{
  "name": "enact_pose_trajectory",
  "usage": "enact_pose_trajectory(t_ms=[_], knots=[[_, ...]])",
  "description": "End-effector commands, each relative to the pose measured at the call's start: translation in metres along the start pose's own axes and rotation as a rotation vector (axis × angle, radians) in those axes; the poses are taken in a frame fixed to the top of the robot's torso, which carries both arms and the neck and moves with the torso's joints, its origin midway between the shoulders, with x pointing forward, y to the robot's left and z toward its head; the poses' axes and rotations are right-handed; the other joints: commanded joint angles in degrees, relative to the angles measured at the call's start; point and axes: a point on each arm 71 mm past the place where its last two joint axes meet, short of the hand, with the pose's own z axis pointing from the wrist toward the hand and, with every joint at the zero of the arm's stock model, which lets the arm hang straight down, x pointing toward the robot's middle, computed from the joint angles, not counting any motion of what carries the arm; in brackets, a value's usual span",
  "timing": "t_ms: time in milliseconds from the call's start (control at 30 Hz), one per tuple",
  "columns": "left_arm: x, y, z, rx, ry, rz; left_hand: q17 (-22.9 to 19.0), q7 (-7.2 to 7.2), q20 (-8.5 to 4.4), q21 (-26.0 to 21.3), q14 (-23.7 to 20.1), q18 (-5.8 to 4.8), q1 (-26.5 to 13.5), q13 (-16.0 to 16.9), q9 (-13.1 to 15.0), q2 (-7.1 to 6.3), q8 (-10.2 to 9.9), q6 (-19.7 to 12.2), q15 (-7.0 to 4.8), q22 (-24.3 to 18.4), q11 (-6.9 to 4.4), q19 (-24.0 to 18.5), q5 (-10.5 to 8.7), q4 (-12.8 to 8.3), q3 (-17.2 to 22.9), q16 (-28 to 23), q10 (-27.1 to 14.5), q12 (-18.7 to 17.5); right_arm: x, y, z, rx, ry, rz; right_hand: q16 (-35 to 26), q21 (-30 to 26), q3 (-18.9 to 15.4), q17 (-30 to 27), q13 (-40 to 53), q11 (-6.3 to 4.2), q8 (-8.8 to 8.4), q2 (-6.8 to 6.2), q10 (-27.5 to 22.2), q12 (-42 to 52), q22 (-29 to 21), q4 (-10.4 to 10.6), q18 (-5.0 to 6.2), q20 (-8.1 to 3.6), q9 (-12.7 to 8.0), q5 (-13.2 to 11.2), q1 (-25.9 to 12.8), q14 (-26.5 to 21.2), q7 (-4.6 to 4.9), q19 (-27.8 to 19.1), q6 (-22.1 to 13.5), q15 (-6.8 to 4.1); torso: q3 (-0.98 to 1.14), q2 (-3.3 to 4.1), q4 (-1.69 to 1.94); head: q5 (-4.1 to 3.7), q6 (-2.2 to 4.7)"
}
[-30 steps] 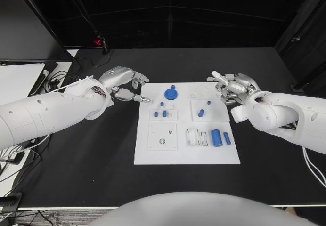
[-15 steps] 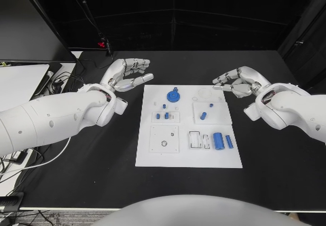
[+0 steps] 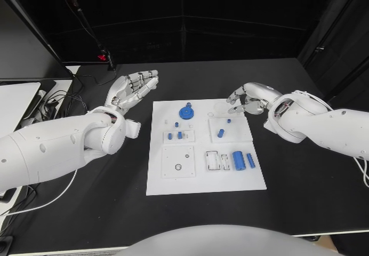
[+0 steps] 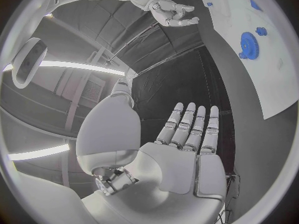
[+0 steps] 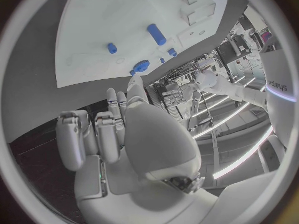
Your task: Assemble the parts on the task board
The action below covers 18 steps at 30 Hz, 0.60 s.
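The white task board (image 3: 201, 170) lies mid-table. A blue gear (image 3: 186, 112) sits at its far end, with small blue pegs (image 3: 176, 134) below it and two more pegs (image 3: 221, 133) to the right. A large blue cylinder (image 3: 238, 160) and a slimmer one (image 3: 250, 160) lie near the right edge. My left hand (image 3: 132, 89) hovers off the board's far left corner, flat, fingers straight and apart, empty, as the left wrist view's left hand (image 4: 187, 144) confirms. My right hand (image 3: 247, 98) hangs over the far right corner with loosely bent fingers and holds nothing; the right hand (image 5: 124, 129) faces the board (image 5: 112, 15).
Black tabletop (image 3: 307, 176) surrounds the board on all sides. A white surface and cables (image 3: 54, 104) lie at the table's left edge. Rectangular cut-outs (image 3: 217, 160) sit in the board beside the cylinders.
My left hand has lifted away from the board's left edge and spread its fingers out flat. My right hand has come in over the board's far right corner. The camera has shifted.
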Motion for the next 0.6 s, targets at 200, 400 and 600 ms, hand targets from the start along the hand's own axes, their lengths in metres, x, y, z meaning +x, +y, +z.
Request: enact_pose_trajectory(t_ms=[200,400,600], knots=[[-0.005,-0.007,-0.003,0.094,-0.019,-0.057,-0.21,6.37,0.70,-0.09,-1.29,0.87,0.14,1.13,0.81,2.22,2.76,-1.14,0.58,-1.91,0.52,-0.41,-1.84,0.02,1.57,2.09,-1.01,3.12,0.008,0.003,0.005,0.033,0.063,-0.146,0.14,0.19,0.27,15.08,-1.18,-0.54,-0.41,-0.88,0.07,-1.21,15.10,0.85,-0.42,-0.76,-0.10,-0.13,0.09,5.95,-0.35,6.15,0.48,-0.91,-0.01,-0.06,0.01,-0.16,0.10],[-0.009,-0.006,-0.005,0.091,-0.028,-0.052,-0.55,6.71,0.77,0.01,-1.86,0.07,0.17,1.83,1.33,2.84,4.79,-2.27,0.96,-2.50,0.84,0.48,-2.29,-0.03,2.06,3.53,-2.16,5.39,0.013,0.005,0.007,0.037,0.100,-0.163,0.14,0.19,0.52,15.08,-1.91,-0.64,-0.66,-2.05,0.14,-1.80,15.10,1.03,-0.42,-1.10,-0.10,-0.12,-0.01,5.95,-0.40,6.15,0.58,-1.25,0.03,-0.03,0.07,-0.06,0.24],[-0.011,-0.006,-0.006,0.086,-0.033,-0.050,-1.05,6.81,0.78,0.14,-2.39,-0.33,0.48,2.47,1.84,4.15,6.94,-3.37,1.13,-2.77,0.94,1.56,-2.89,-0.06,3.10,4.95,-3.31,7.74,0.017,0.006,0.010,0.054,0.125,-0.186,0.14,0.19,1.25,15.08,-2.46,-0.82,-0.80,-2.86,0.51,-2.10,15.10,0.93,-0.42,-1.36,-0.07,-0.13,0.33,5.95,-0.55,6.15,0.80,-1.42,-0.02,-0.04,0.00,0.12,0.13]])
